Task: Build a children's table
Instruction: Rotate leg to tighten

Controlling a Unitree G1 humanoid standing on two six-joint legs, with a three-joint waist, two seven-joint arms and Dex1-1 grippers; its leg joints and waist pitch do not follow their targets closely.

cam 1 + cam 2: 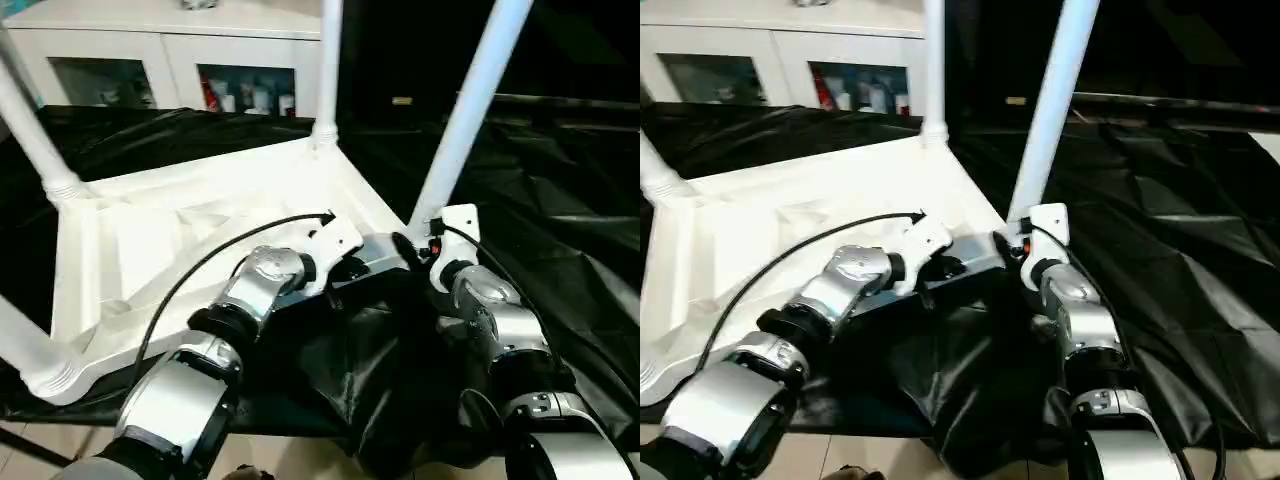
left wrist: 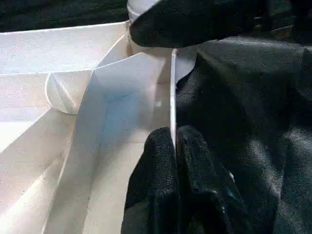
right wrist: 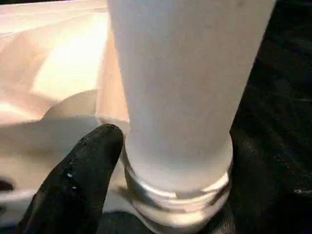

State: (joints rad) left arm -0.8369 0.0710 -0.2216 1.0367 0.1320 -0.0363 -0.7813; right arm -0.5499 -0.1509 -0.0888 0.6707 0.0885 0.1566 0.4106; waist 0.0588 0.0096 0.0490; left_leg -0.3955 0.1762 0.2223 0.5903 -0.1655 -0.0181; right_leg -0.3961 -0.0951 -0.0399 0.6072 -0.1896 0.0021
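Tabletop (image 1: 200, 240) lies underside-up on the black-draped table (image 1: 560, 200); all four legs stand in sockets. Left gripper (image 2: 174, 146) pinched on the near rim; right gripper (image 3: 161, 170) spread around the near-right leg (image 1: 470, 110) base — last leg likely seating; next, twist or press home

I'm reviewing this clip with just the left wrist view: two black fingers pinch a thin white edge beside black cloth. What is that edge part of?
Observer: It is the near rim of the tabletop, which lies upside down on the black-draped work table. The left gripper is shut on it.
Operator: Are any legs in?
Observer: Yes, four legs stand up from its corners.
Operator: Where is the other arm?
Observer: The right gripper is at the base of the near-right leg, close to the left one.
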